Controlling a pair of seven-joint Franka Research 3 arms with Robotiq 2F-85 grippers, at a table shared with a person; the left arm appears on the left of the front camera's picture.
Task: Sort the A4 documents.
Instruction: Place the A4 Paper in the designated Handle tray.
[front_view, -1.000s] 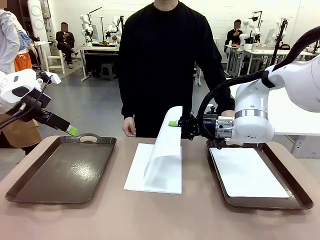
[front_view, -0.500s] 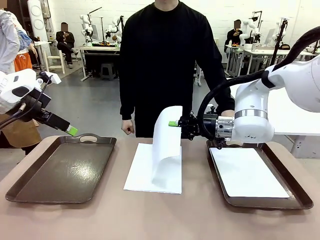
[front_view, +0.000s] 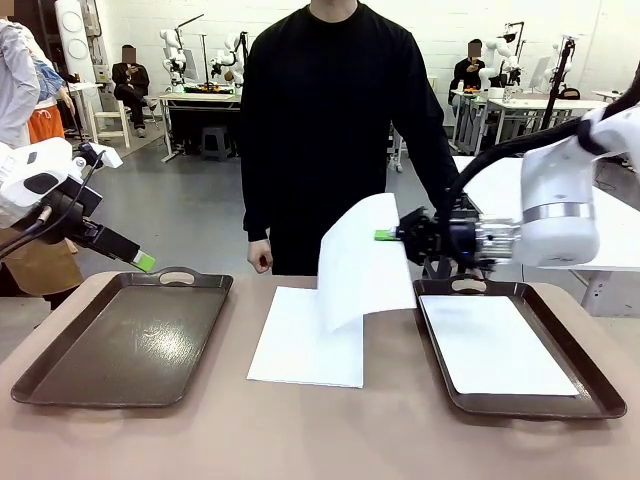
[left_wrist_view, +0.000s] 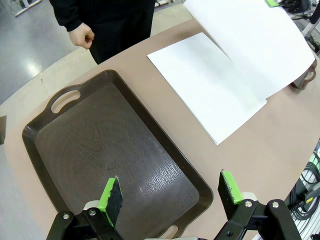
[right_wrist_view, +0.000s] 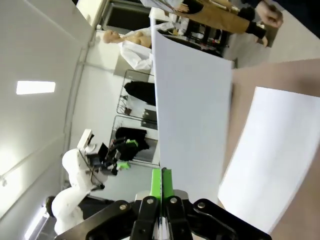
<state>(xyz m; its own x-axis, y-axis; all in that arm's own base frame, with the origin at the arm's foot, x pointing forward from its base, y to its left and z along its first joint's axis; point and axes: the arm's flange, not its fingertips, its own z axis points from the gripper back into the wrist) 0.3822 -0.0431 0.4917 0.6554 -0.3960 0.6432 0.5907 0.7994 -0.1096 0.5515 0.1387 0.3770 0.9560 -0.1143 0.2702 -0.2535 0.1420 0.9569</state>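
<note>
I am looking across the brown table (front_view: 320, 440), which is taking up the whole lower half of the front view. The person (front_view: 335, 110) in black is standing at its far side, in the upper middle.

The left tray (front_view: 120, 340), dark brown with handles, is lying at the lower left. The right tray (front_view: 570, 350) is lying at the lower right and is carrying one flat sheet (front_view: 490, 345), white and plain. Between the two trays, in the lower middle, the paper on the table (front_view: 295, 345) is lying flat. I cannot tell if it is one sheet or several.

Just above it the lifted sheet (front_view: 360, 260) is hanging tilted in the air. I cannot tell if its lower corner is touching the paper below.

The right gripper (front_view: 383, 236), a little right of the centre, is pinching the upper right edge of the lifted sheet, with its green pads pressed together on the paper.

The left gripper (front_view: 145, 262) is hovering at the left edge, over the far end of the left tray. In the left wrist view its fingers (left_wrist_view: 112, 195) are standing wide apart and are gripping nothing.

The person's hand (front_view: 260, 255) is hanging as a loose fist at the far table edge.
</note>
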